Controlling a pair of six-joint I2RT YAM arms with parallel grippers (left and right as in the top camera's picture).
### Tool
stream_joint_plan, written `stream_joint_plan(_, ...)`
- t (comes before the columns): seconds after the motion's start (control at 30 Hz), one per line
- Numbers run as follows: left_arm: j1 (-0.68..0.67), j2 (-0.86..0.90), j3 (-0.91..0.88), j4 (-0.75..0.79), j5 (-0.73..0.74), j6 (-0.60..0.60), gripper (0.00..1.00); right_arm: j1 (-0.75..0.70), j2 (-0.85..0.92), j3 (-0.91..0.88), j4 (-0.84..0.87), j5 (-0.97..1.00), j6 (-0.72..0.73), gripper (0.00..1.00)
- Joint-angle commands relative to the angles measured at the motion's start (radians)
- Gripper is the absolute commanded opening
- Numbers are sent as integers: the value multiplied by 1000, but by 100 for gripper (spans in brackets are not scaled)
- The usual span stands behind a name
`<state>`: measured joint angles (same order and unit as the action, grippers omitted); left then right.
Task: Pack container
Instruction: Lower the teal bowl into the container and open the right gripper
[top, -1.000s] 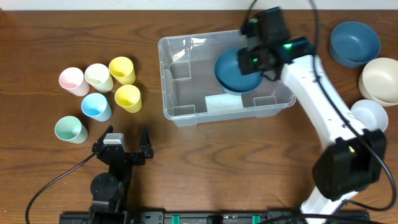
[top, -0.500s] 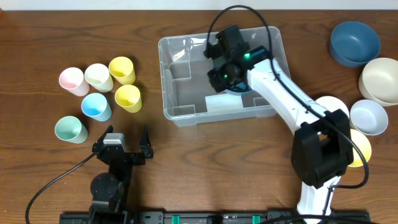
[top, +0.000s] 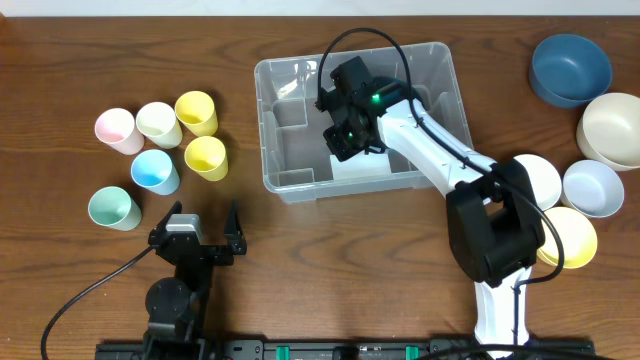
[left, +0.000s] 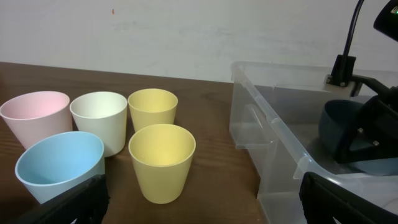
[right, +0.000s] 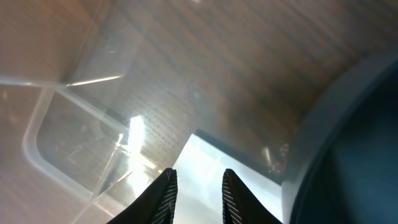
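Observation:
The container (top: 268, 130) is a large clear plastic bin at the table's middle, with a whitish label patch (top: 352, 166) on its base. My right gripper (top: 343, 132) is down inside it over the left half. Its fingers stand narrowly apart, open, with nothing between them (right: 198, 196). A dark blue bowl (right: 351, 143) sits in the bin just to the gripper's right, also seen in the left wrist view (left: 341, 132). My left gripper (top: 196, 238) rests open near the front edge, facing the cups, empty (left: 202, 214).
Pink (top: 114, 130), white (top: 158, 122), two yellow (top: 197, 112) (top: 206, 157), blue (top: 155, 171) and green (top: 112, 208) cups stand at the left. Bowls sit at the right: dark blue (top: 570, 68), cream (top: 612, 130), white (top: 592, 187), yellow (top: 572, 238).
My right arm has swung left across the bin, away from the blue bowl, and its jaws have narrowed. The left arm has not moved.

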<state>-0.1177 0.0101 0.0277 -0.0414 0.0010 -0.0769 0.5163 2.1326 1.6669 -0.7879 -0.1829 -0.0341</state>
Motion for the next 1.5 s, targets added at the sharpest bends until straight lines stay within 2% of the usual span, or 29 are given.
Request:
stream_joint_plan(0.0, 6, -6, -24, -32, -8, 13, 98, -12, -2, 2, 15, 31, -12, 26)
stream_joint_plan(0.3, 6, -6, -24, -32, -8, 13, 98, -47, -2, 2, 54, 96, -11, 26)
stream_joint_plan(0.77, 6, -6, -24, -32, -8, 13, 98, -72, -2, 17, 95, 95, -11, 27)
stream_joint_plan(1.1, 6, -6, -24, -32, -8, 13, 98, -82, -106, 204, -60, 51, 19, 37)
stream_joint_plan(1.3, 6, -6, -24, -32, -8, 13, 98, -130, -153, 257, -250, 167, 113, 37)
stream_joint_plan(1.47, 6, -6, -24, -32, -8, 13, 98, -206, -156, 257, -401, 180, 192, 34)
